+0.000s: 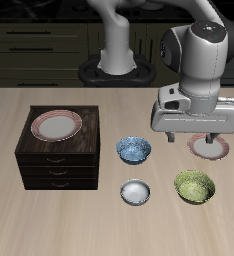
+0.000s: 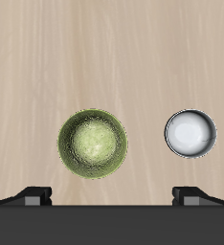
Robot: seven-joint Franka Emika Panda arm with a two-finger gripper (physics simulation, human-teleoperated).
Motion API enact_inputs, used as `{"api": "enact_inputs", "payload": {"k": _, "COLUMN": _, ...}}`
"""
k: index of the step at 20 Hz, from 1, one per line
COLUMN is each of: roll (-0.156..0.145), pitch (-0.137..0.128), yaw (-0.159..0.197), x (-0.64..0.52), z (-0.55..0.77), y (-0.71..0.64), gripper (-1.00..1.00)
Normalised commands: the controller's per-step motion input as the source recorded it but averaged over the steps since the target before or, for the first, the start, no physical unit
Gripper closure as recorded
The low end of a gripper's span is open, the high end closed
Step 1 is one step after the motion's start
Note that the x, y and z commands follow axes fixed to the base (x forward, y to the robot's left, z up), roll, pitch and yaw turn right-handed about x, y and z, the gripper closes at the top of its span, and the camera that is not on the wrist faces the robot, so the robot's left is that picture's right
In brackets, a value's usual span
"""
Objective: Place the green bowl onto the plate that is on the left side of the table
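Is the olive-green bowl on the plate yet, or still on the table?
On the table. The mottled olive-green bowl sits upright on bare tan wood, nearer the front edge than the red-rimmed white plate.

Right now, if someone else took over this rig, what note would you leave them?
Gripper: empty and open, hovering above the table between the plate and the bowl.
Small olive-green glazed bowl: upright on the light-tan wooden table near its front edge, untouched; it lies between the fingers in the wrist view.
White plate with a pinkish-red rim: on the table just behind the green bowl, partly hidden by the gripper.
Small plain white bowl sits beside the green one.
Done: approach only.
Left: descend, grasp the green bowl, lift, set it on that plate.
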Motion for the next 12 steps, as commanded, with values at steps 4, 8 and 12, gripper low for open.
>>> {"api": "enact_inputs", "payload": {"k": 4, "roll": -0.015, "pitch": 0.021, "yaw": -0.007, "x": 0.13, "z": -0.28, "y": -0.03, "gripper": -1.0}}
{"api": "enact_inputs", "payload": {"k": 8, "roll": -0.007, "pitch": 0.018, "yaw": 0.007, "x": 0.1, "z": -0.26, "y": -0.01, "gripper": -1.0}}
{"api": "enact_inputs", "payload": {"k": 12, "roll": -0.021, "pitch": 0.024, "yaw": -0.044, "x": 0.09, "z": -0.25, "y": -0.06, "gripper": -1.0}}
